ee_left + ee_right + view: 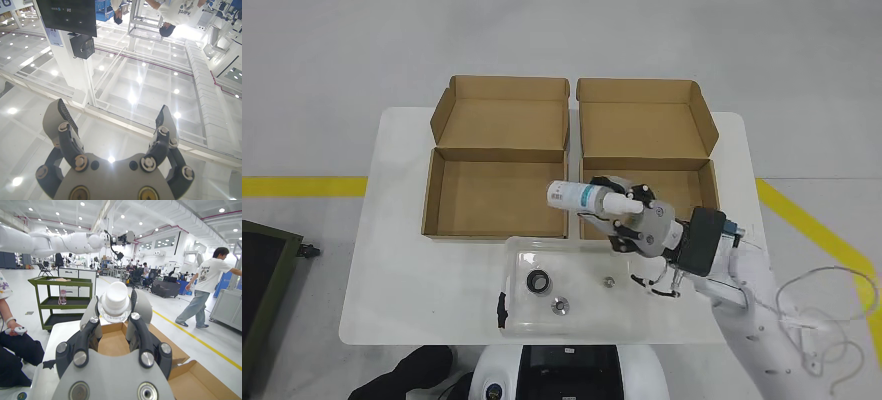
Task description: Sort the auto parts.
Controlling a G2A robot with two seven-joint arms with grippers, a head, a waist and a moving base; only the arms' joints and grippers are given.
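Observation:
My right gripper (634, 208) is shut on a white bottle (577, 194) with a blue label, gripping it near the cap end. The bottle lies sideways in the air above the wall shared by the two cardboard boxes. In the right wrist view its white cap (115, 300) points at the camera between my right gripper's (115, 306) fingers. A clear tray (514, 268) at the table's front holds a black ring (538, 283), a round metal part (561, 306) and a small nut (609, 282). My left gripper (112, 106) is open, holds nothing and faces the ceiling.
Two open cardboard boxes, the left box (497, 195) and the right box (647, 130), stand side by side behind the tray with their flaps folded back. The white table (392, 260) has bare room on its left side. A green cart (62, 302) stands beyond the table.

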